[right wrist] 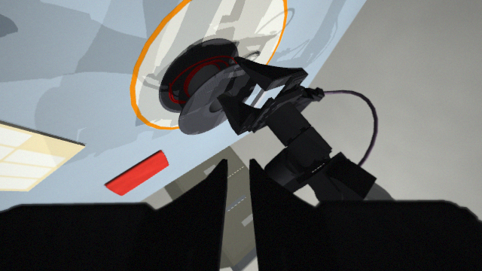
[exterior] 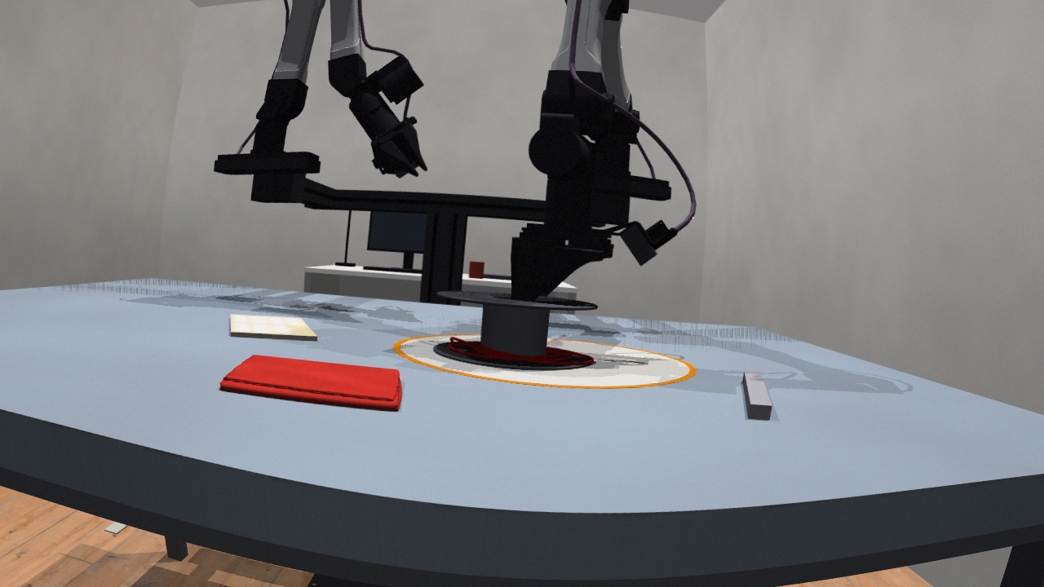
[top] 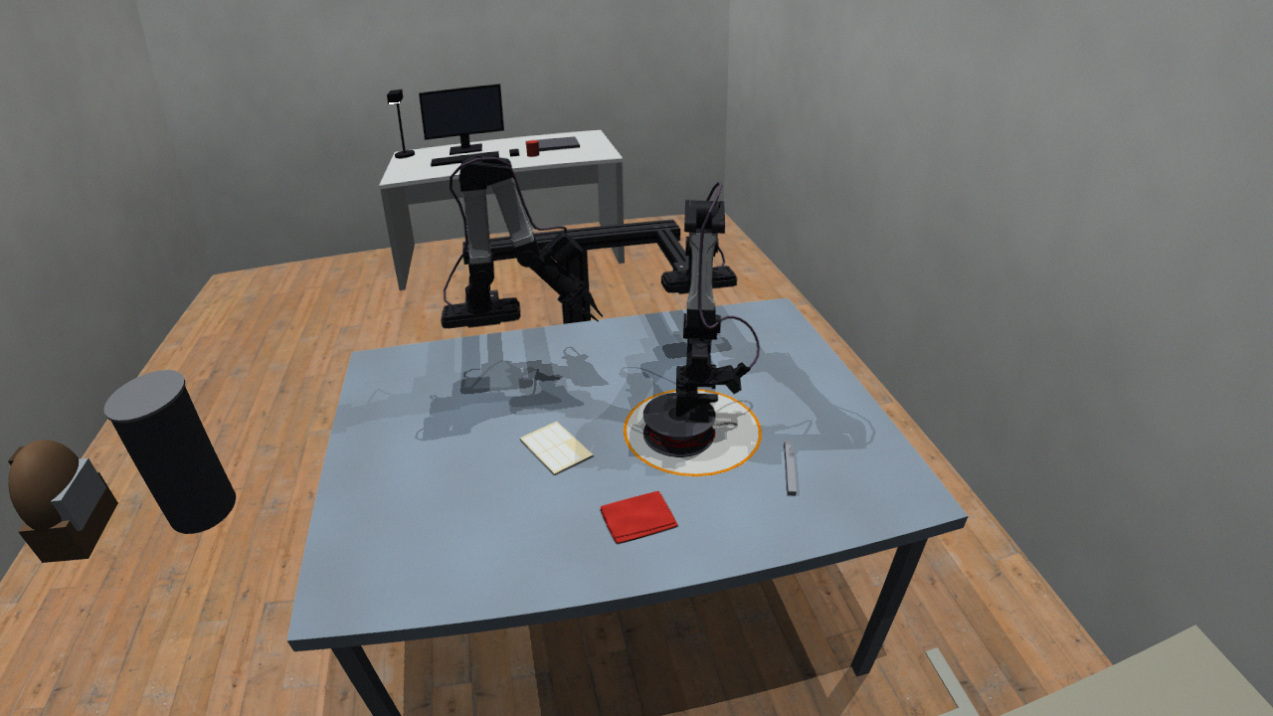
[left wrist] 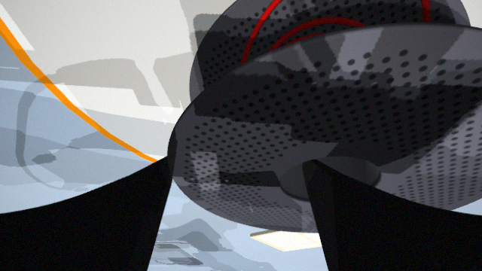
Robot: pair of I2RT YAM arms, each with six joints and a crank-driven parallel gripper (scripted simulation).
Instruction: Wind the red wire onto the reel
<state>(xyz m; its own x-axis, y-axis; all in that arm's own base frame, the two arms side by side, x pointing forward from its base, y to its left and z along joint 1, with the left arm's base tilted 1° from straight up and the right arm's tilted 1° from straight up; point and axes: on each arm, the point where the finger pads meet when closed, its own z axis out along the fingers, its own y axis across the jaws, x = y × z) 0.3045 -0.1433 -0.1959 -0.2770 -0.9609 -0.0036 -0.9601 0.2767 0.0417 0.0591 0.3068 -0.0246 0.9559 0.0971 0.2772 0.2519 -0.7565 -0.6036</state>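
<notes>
The black reel [top: 662, 419] [exterior: 515, 328] [left wrist: 241, 132] [right wrist: 196, 117] lies flat on one flange inside the orange painted ring [top: 760, 434] [exterior: 693, 372] [left wrist: 102, 132] [right wrist: 132, 90], left of its centre in the top view. The red wire [exterior: 562, 356] [left wrist: 426, 11] lies around the core in loose loops low on the bottom flange; its ends cannot be made out. My left gripper [left wrist: 238, 160] [right wrist: 225, 76] is open and empty, fingertips at the top flange; contact is unclear. My right gripper [exterior: 421, 172] [right wrist: 238, 162] is shut on nothing, a narrow gap between its fingertips, raised beyond the table's back edge.
A folded red cloth [top: 637, 516] [exterior: 313, 379] [right wrist: 139, 173] lies in front of the ring. A cream panelled tile [top: 556, 447] [exterior: 270, 326] [right wrist: 30, 162] lies to its left in the top view, a grey bar [top: 790, 467] [exterior: 757, 398] to its right. None touches the reel.
</notes>
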